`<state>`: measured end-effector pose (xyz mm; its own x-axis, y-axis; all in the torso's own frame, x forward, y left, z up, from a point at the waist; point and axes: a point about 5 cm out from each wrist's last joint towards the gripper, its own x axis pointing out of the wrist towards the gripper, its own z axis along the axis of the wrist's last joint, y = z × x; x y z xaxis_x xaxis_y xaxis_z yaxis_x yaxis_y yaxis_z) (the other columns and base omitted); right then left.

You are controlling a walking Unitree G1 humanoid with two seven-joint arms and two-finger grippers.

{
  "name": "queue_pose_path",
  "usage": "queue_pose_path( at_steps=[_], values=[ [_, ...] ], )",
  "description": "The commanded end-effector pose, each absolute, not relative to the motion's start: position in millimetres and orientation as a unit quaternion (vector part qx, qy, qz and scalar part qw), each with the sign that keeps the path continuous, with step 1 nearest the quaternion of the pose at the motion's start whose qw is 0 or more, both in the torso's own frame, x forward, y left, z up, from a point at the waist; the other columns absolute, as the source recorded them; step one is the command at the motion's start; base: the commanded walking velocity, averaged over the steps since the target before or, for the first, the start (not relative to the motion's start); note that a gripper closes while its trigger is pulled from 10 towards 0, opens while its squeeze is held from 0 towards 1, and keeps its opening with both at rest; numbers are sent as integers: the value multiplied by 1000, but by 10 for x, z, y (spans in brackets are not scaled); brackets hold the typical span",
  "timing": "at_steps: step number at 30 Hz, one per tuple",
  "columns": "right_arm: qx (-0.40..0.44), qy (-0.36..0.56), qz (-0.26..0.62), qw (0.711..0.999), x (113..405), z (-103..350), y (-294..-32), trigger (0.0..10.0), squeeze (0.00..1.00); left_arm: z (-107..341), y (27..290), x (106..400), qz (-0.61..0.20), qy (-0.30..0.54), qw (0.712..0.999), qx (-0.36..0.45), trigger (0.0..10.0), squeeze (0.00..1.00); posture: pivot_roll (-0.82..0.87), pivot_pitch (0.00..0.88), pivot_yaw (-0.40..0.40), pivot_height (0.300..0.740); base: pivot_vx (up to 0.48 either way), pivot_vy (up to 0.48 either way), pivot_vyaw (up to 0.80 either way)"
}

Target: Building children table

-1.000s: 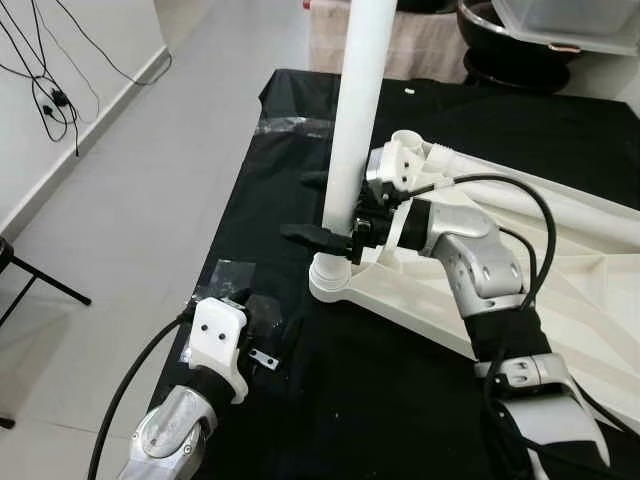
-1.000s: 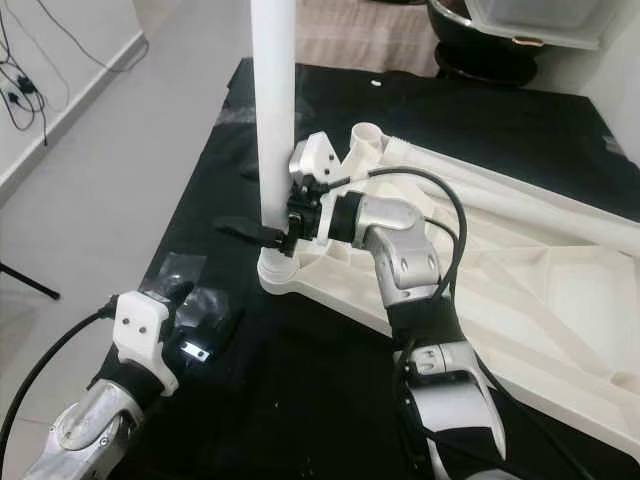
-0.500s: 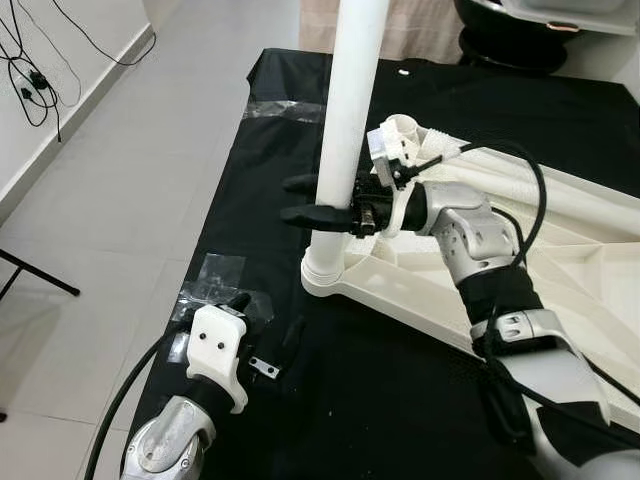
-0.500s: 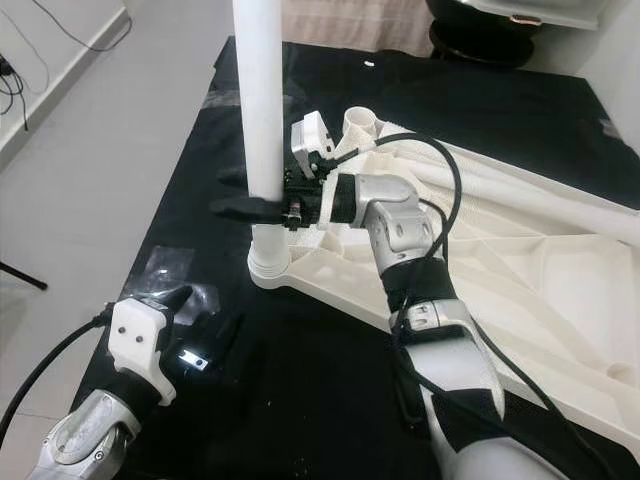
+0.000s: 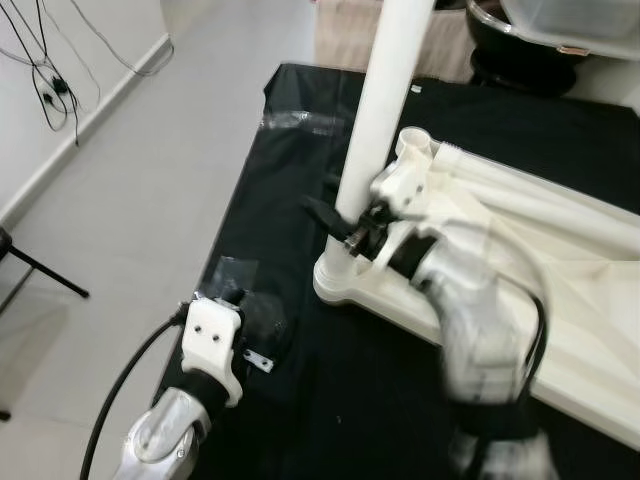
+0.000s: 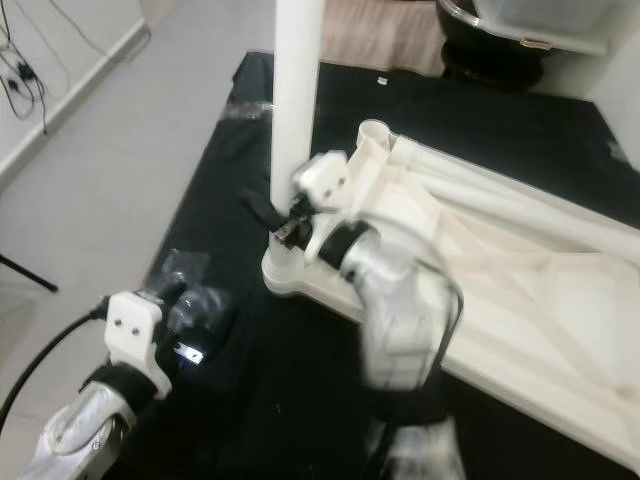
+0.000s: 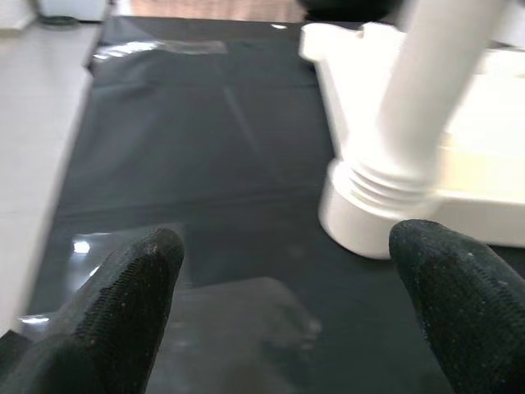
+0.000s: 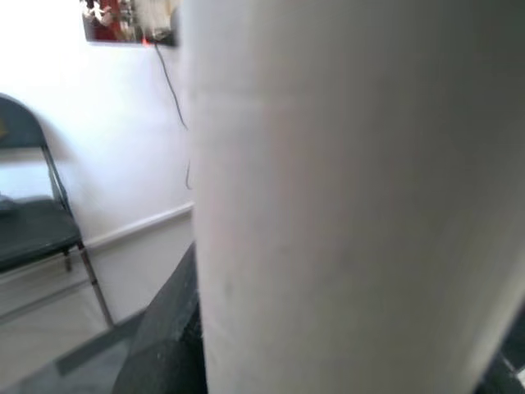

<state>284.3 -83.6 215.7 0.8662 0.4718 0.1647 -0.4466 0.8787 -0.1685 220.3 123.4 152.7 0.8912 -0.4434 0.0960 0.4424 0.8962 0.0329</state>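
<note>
Left eye view: a black cloth (image 5: 290, 140) covered a table beside grey tiles. On it lay a white tabletop (image 5: 560, 290), underside up. A white leg (image 5: 385, 110) stood upright in the socket (image 5: 340, 280) at the tabletop's near left corner. The right gripper (image 5: 335, 222) was at the leg just above the socket, one black finger showing to the leg's left. The right arm was blurred, so I cannot tell whether it gripped the leg. The left gripper (image 5: 245, 310) hovered low over the cloth near its left edge, above a clear plastic bag (image 5: 228, 272).

Right eye view: the same scene. The leg (image 6: 297, 90) rose out of frame, with a second socket (image 6: 372, 133) at the tabletop's far left corner. Cables (image 6: 20, 70) trailed along the wall at the left.

Left wrist view: two black fingers (image 7: 123, 312) stood wide apart, released, with nothing between them. Beyond them were the cloth, the plastic bag (image 7: 246, 328) and the ribbed base of the leg (image 7: 385, 185) seated in its socket.

Right wrist view: the leg (image 8: 344, 197) stood very close to the camera. A dark finger (image 8: 164, 336) lay against its side. A folding chair (image 8: 33, 213) stood by a white wall behind.
</note>
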Motion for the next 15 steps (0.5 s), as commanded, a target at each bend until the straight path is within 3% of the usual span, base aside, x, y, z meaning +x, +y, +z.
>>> queue_pose_path(
  at_steps=[1,6,7,10,11,13,14,15],
  values=[
    [-105,22,186,977,2797,1656,-927,0,0,1468,1254,2212,-230,-38,972,4,10000,0,45,203,-67,740,0,0,0],
    [-89,15,199,976,2891,1598,-826,0,0,1450,1255,2253,-231,-36,972,7,10000,0,67,170,-59,740,0,0,0],
    [-87,18,212,973,3016,1598,-841,10000,0,1446,1264,2276,-228,-37,973,9,10000,0,68,169,-62,740,0,0,0],
    [-64,16,238,969,3045,1655,-852,10000,0,1449,1268,2284,-223,-39,974,9,10000,0,68,169,-62,740,0,0,0],
    [-54,9,257,965,3061,1703,-863,10000,1000,1452,1267,2285,-222,-40,974,9,10000,0,66,170,-66,740,0,0,0],
    [-32,2,276,961,3057,1776,-852,10000,1000,1456,1265,2285,-222,-41,974,9,10000,0,67,172,-69,740,0,0,0],
    [6,-33,349,936,3063,1978,-842,10000,1000,1462,1258,2277,-222,-42,974,9,10000,0,77,179,-71,740,0,0,0],
    [6,-33,349,936,3063,1978,-842,10000,1000,1462,1258,2277,-222,-42,974,9,10000,0,77,179,-71,740,0,0,0]
  ],
)
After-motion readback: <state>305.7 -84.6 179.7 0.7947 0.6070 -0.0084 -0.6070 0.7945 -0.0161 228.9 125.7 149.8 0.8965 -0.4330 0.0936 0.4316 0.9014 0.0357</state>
